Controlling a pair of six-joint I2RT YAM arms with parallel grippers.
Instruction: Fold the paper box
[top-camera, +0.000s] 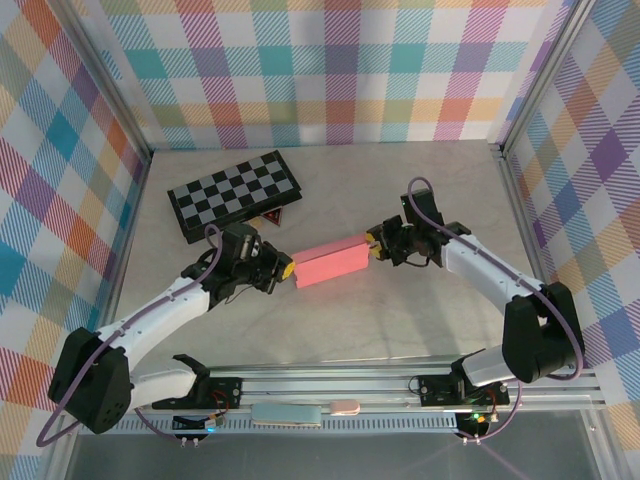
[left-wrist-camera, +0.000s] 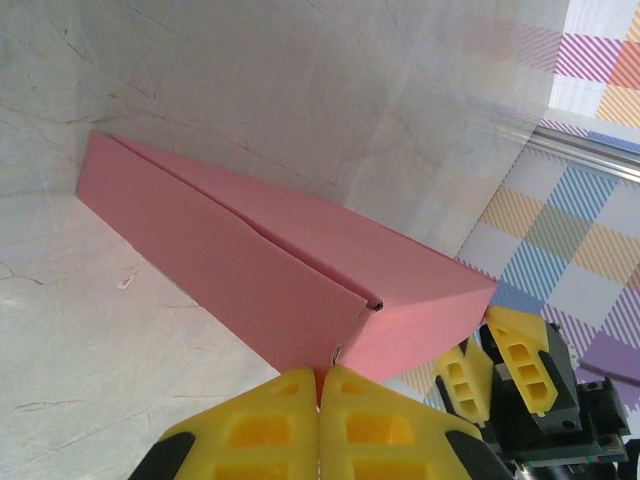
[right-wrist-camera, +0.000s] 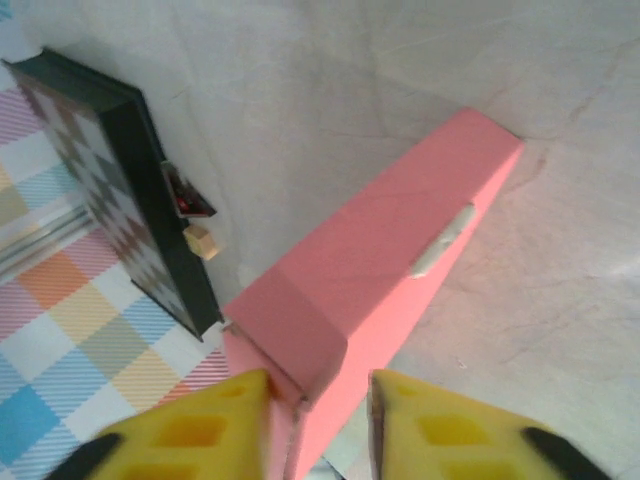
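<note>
One paper box (top-camera: 330, 264), pink and folded shut, was held up above the table (top-camera: 400, 320) near the single checkered board (top-camera: 235, 192), off its right corner on the arms' side. Two grippers flanked it: the left gripper (top-camera: 290, 270), at the end nearer the board, had its fingers pressed together; the right gripper (top-camera: 372, 248), at the farther end, straddled it with fingers apart.

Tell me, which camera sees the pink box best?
The top external view: almost the whole paper box shows, end to end. The left wrist view sees it close, slanting away; the right wrist view cuts off its near end.
</note>
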